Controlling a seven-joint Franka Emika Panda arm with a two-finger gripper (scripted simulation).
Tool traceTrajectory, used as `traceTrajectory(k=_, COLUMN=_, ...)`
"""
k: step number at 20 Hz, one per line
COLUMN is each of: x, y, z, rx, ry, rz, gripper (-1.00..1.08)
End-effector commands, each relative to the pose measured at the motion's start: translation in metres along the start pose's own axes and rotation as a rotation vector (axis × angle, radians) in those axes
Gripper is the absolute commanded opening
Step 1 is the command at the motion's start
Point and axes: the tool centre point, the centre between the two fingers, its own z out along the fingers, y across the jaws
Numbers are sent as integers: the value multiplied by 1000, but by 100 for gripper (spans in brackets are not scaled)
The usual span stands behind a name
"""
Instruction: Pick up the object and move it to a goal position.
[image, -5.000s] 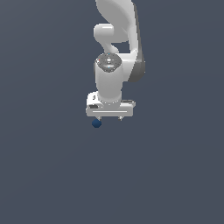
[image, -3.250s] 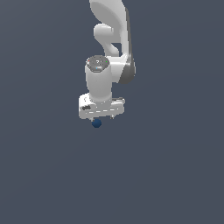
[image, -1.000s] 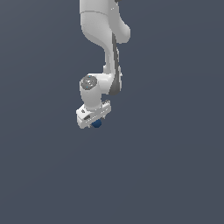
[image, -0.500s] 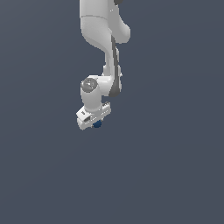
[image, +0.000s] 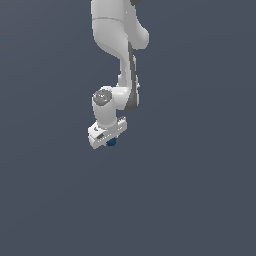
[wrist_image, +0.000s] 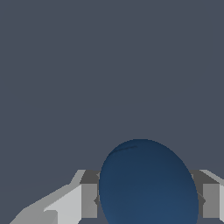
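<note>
Low in the wrist view, ball (wrist_image: 148, 183) between end effector (wrist_image: 148, 197) fingers (wrist_image: 85, 199).

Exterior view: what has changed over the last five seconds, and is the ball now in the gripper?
The gripper has moved down to the blue ball, toward the exterior view's left, and the wrist has twisted so the hand now sits angled rather than square-on. The ball was not in the gripper before: in the wrist view it now sits between the fingers. The plain grey background looks the same.

Flat, even, shadowless render light; coarse, pixelated edges.
</note>
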Motion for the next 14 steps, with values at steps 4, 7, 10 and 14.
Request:
traceTrajectory(k=4, x=21, y=-8, z=-6, rx=-1, ry=1, rz=-1, gripper=-100)
traceTrajectory(k=7, x=42, y=-16, z=-13, rx=-1, ry=1, rz=-1, gripper=-100)
traceTrajectory(k=10, x=67, y=-26, z=-20, rx=-1, ry=1, rz=-1, gripper=-100)
traceTrajectory(k=14, x=105, y=-41, z=-31, rx=-1, ry=1, rz=-1, gripper=-100)
